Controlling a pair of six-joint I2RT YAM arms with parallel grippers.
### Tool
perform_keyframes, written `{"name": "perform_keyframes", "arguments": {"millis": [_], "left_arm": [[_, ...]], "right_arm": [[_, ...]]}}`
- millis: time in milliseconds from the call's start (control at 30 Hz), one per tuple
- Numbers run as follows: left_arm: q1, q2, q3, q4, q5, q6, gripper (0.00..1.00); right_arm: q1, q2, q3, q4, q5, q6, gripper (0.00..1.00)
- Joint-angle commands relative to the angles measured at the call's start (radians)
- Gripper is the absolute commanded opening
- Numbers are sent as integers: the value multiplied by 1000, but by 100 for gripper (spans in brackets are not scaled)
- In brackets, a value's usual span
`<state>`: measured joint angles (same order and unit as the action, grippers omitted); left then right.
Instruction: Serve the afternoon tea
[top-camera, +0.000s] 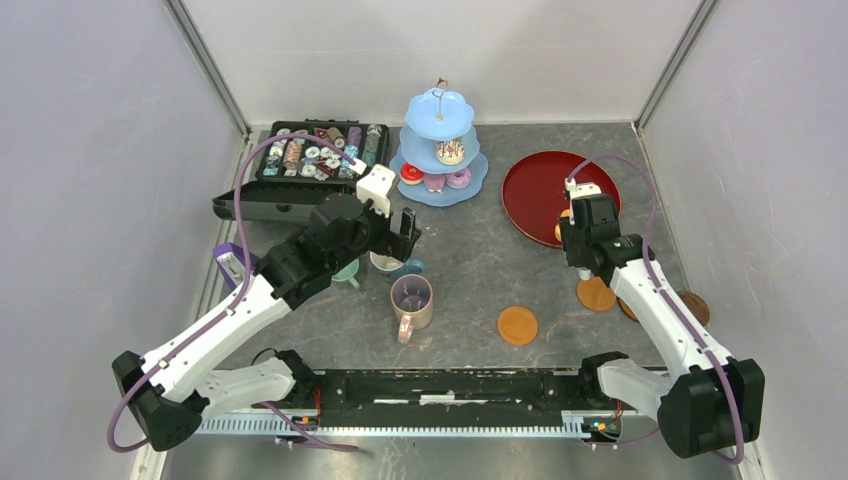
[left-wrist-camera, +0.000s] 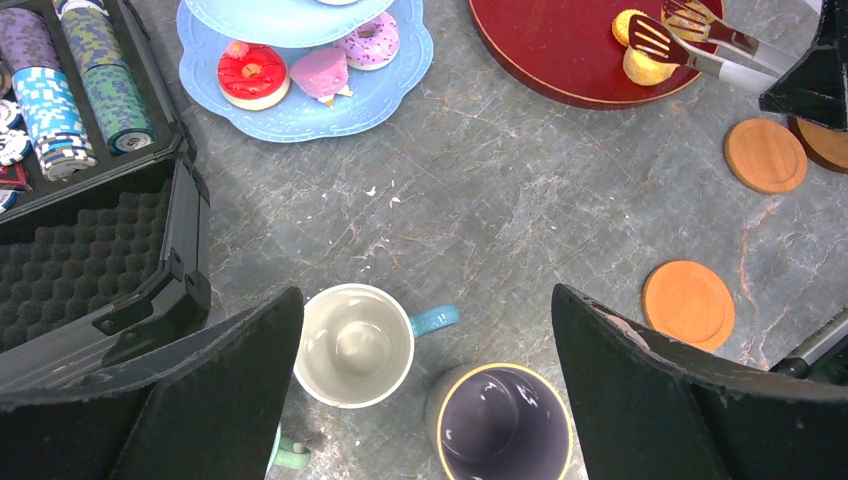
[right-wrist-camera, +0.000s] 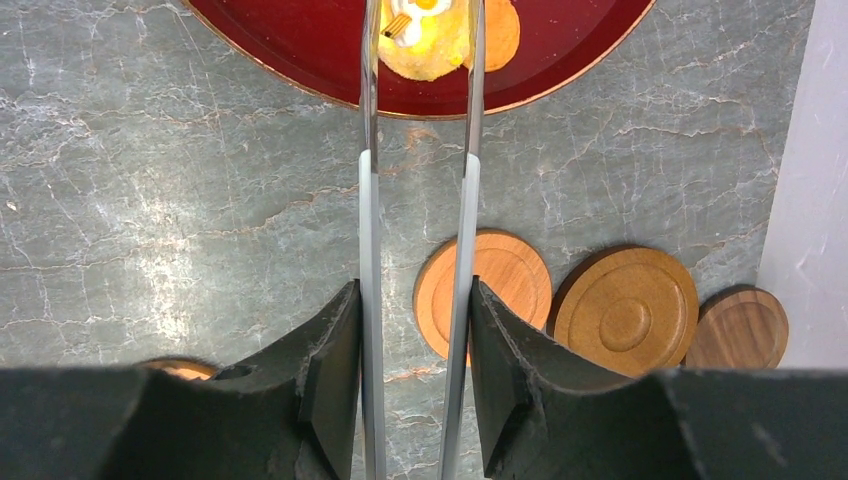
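Pastries are partly served: a red doughnut (left-wrist-camera: 250, 75), a pink pastry (left-wrist-camera: 322, 72) and a pink-iced doughnut (left-wrist-camera: 368, 40) sit on the bottom tier of the pale-blue three-tier stand (top-camera: 455, 108) at 12 o'clock, with another pastry (top-camera: 450, 152) on the middle tier. At 2 o'clock a yellow pastry (right-wrist-camera: 425, 45) lies on the red tray (top-camera: 535, 190). The right end effector (right-wrist-camera: 415, 320) is clamped on the metal tongs (right-wrist-camera: 465, 200), whose tips straddle that pastry, so it looks like the next transfer. The left end effector (left-wrist-camera: 425, 300), fingers wide apart and empty, hangs over the white-and-blue mug (left-wrist-camera: 355, 345) and the pink-purple mug (left-wrist-camera: 500, 420). Both stand on bare counter (top-camera: 480, 260) just left of centre, with the mint green mug (top-camera: 347, 272) beside them. Round coasters (top-camera: 518, 325) lie bare toward 4 o'clock, well apart from the mugs. Pairing mugs with coasters appears wholly undone.
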<state>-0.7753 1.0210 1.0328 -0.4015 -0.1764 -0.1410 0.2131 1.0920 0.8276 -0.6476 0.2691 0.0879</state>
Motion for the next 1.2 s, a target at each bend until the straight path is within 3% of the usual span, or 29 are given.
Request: {"name": "perform_keyframes", "arguments": {"millis": [0, 1167], "left_arm": [[1, 3, 4, 39, 10, -17, 100], [2, 4, 6, 41, 20, -20, 100]], "right_arm": [[-4, -39, 34, 19, -4, -11, 45], [-5, -1, -27, 31, 26, -27, 46]]}}
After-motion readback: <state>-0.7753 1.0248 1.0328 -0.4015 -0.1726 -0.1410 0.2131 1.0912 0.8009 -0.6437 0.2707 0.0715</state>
